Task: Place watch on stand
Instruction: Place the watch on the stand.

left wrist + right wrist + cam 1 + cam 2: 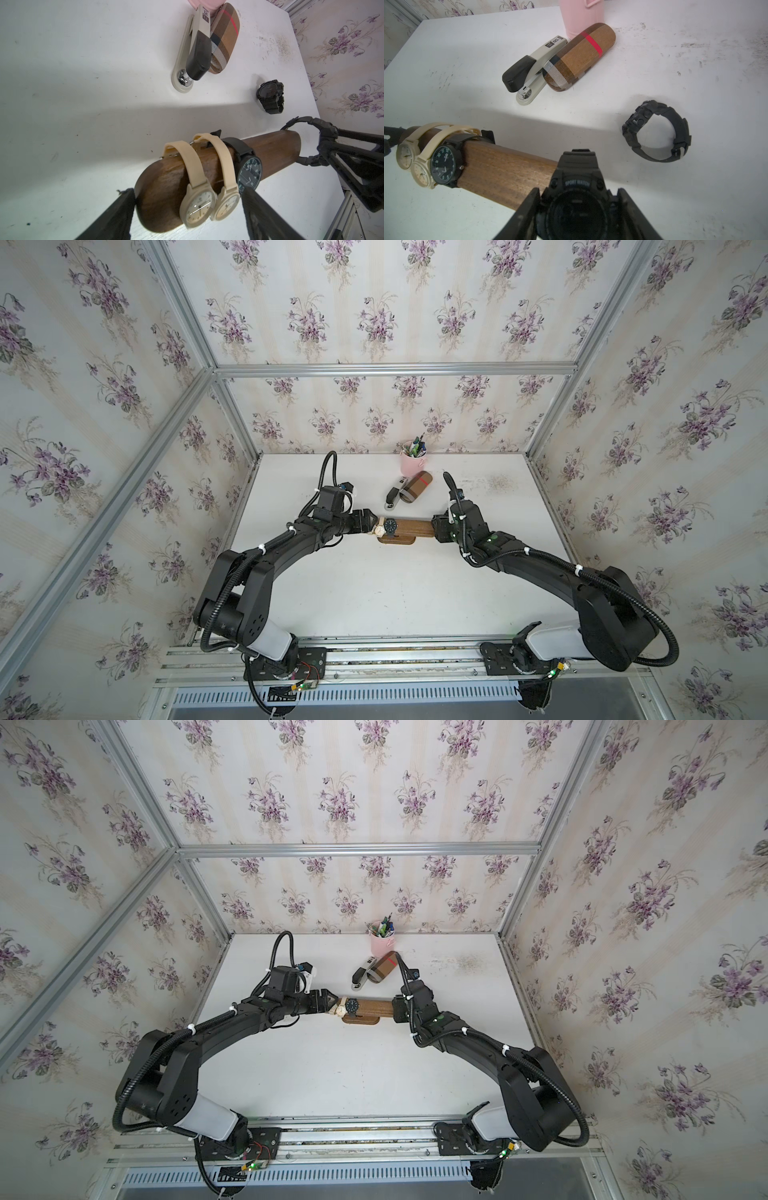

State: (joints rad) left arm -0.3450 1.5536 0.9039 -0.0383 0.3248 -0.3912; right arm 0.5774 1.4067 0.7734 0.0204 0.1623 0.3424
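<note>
1. The right end effector [578, 193] is clamped on a black sport watch [576, 182], with one finger on each side of the case and the dial facing the wrist camera.
2. The watch's strap is closed into a loop. The left wrist view shows that loop just beyond the rounded tip of the stand [415, 526] at the right arm's end of the bar.
3. The left end effector [187, 192] has its fingers spread wide, straddling the opposite end of the bar. I cannot tell whether they touch anything there.
4. The stand is a dark-brown wooden bar lying level on a flat oval base [397, 540]. It sits mid-bench, between the two end effectors.
5. Three watches hang on the bar near the left arm's end. The outer cream watch [197, 205] touches the inner cream watch [225, 206], and a dark-dial watch [249, 172] sits just beside them.
6. A second black watch [656, 133] lies on the white bench [706, 197], well apart from the stand.
</note>
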